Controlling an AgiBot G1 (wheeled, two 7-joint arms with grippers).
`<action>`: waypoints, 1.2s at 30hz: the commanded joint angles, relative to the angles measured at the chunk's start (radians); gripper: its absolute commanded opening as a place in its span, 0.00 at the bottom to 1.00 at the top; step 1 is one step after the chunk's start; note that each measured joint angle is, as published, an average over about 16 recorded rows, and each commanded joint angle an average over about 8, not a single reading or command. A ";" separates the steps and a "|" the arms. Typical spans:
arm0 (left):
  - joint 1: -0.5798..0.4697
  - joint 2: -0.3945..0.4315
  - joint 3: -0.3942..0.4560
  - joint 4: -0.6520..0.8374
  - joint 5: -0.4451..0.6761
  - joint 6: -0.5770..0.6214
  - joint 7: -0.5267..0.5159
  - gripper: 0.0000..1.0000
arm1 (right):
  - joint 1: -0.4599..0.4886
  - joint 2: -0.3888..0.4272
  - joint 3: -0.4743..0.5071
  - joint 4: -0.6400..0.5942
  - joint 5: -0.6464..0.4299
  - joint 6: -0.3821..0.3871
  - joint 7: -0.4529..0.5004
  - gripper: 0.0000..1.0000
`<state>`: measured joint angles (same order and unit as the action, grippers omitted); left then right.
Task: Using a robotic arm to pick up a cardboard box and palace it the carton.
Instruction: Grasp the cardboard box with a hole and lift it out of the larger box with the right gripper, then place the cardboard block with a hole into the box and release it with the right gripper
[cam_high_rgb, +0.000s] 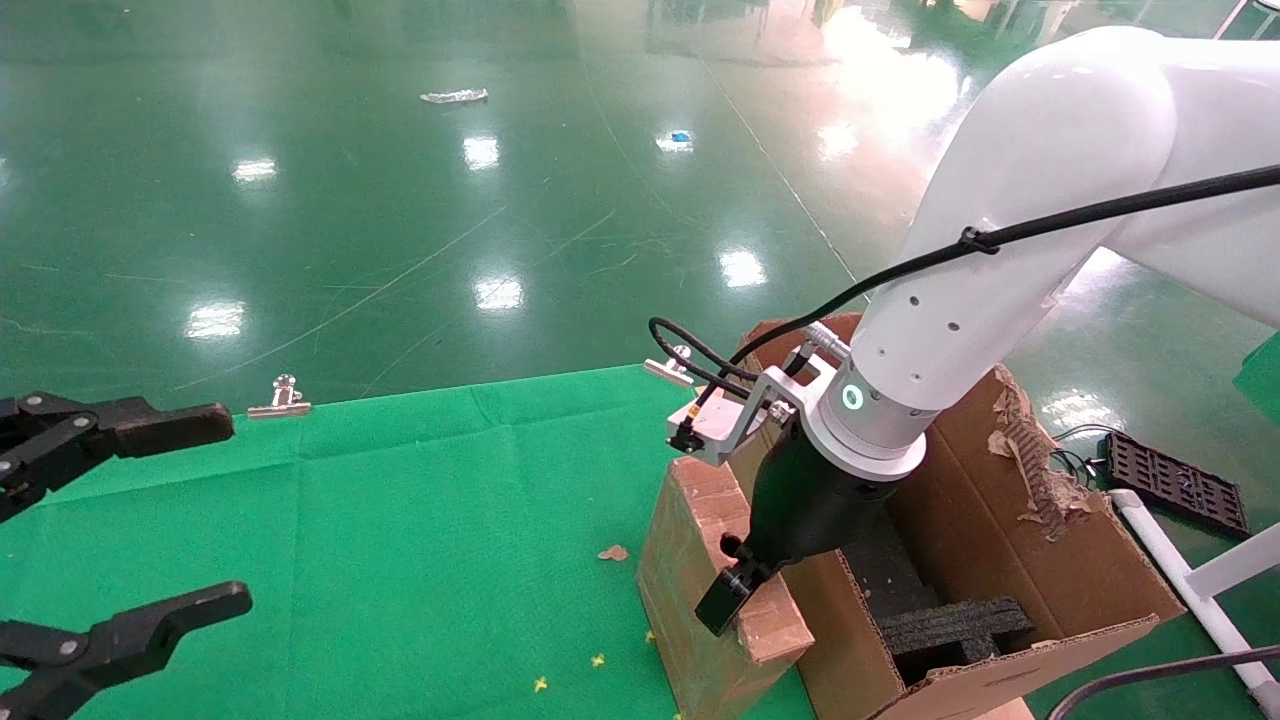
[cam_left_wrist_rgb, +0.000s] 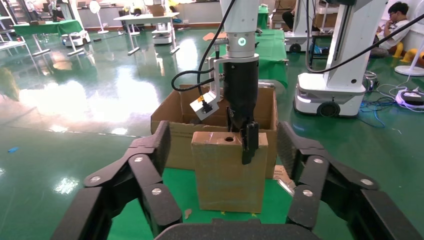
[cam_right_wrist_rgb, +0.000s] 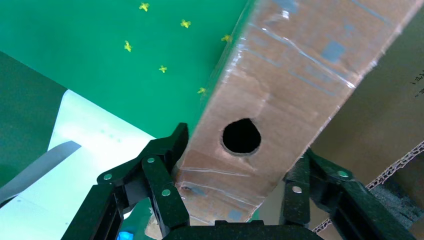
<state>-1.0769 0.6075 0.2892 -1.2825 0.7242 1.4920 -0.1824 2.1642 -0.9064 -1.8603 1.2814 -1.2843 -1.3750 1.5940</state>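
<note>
Right tool (cam_right_wrist_rgb: 240, 200) clamps the box (cam_high_rgb: 715, 560) upright beside the carton (cam_high_rgb: 1010, 530). Lift it above the wall before swinging inward. Left tool (cam_high_rgb: 130, 520) idles spread over the bench (cam_high_rgb: 420, 520).

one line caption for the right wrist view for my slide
Right end effector clamps the narrow, round-holed face of the cardboard box, with the carton just beside it.
</note>
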 joint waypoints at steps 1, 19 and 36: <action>0.000 0.000 0.000 0.000 0.000 0.000 0.000 0.00 | -0.001 0.001 -0.001 -0.001 -0.001 0.000 0.000 0.00; 0.000 -0.001 0.001 0.000 -0.001 -0.001 0.001 0.00 | 0.176 0.194 0.135 -0.057 0.049 0.050 -0.233 0.00; -0.001 -0.001 0.002 0.000 -0.002 -0.001 0.001 0.07 | 0.324 0.478 0.135 -0.262 -0.135 -0.027 -0.379 0.00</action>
<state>-1.0774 0.6066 0.2915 -1.2825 0.7226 1.4910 -0.1813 2.4710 -0.4376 -1.7252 1.0171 -1.4028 -1.3901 1.2120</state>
